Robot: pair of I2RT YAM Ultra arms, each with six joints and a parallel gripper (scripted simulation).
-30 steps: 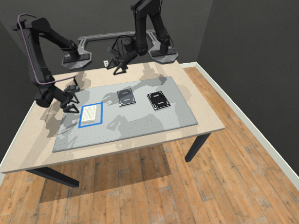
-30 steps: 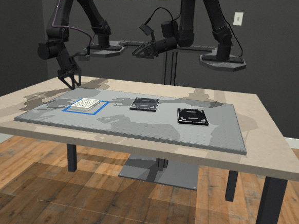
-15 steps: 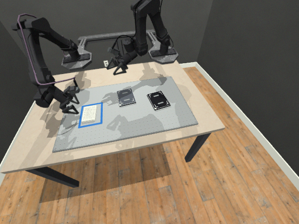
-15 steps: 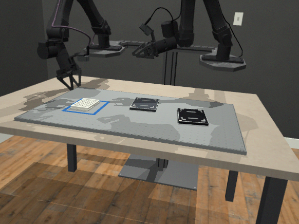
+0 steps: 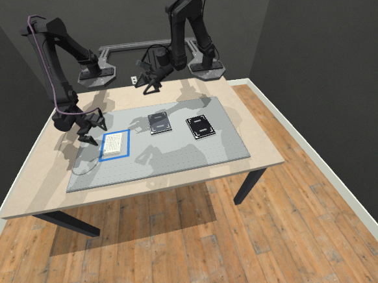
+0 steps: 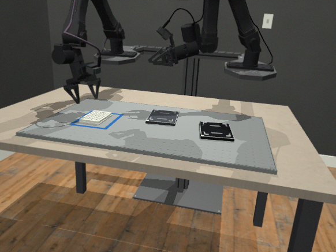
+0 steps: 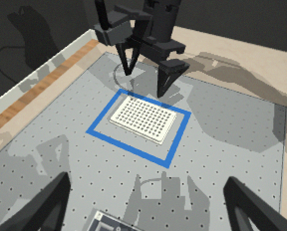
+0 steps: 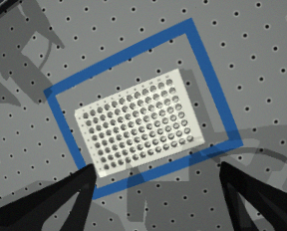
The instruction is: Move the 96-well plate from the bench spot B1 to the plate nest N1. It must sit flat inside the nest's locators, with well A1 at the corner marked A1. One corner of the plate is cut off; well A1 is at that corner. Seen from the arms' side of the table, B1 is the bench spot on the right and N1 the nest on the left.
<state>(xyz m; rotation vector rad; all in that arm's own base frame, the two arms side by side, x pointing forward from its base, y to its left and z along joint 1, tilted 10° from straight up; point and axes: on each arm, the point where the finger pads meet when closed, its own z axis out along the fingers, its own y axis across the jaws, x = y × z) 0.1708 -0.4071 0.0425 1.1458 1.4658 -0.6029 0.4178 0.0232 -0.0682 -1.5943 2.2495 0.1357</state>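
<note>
The white 96-well plate (image 5: 113, 143) (image 6: 96, 117) (image 7: 143, 117) (image 8: 137, 124) lies flat inside the blue outline (image 5: 129, 143) (image 6: 115, 121) (image 7: 128, 148) (image 8: 214, 84) of B1. Its left corner in the right wrist view looks cut off. My right gripper (image 5: 101, 137) (image 6: 87, 100) (image 7: 143, 85) (image 8: 155, 169) is open and empty beside the plate, towards the table's near end, turned at an angle to it. The black nest N1 (image 5: 200, 126) (image 6: 216, 130) is empty; its corner marking is too small to read. My left gripper (image 5: 140, 89) (image 6: 161, 63) (image 7: 148, 180) is open and empty, high near the arms' edge.
A second, empty dark nest (image 5: 160, 123) (image 6: 162, 117) stands between the outline and N1; its corner shows in the left wrist view. All stand on the grey perforated board (image 5: 182, 156) (image 6: 179, 147). The left forearm hangs above the arms' side of the table.
</note>
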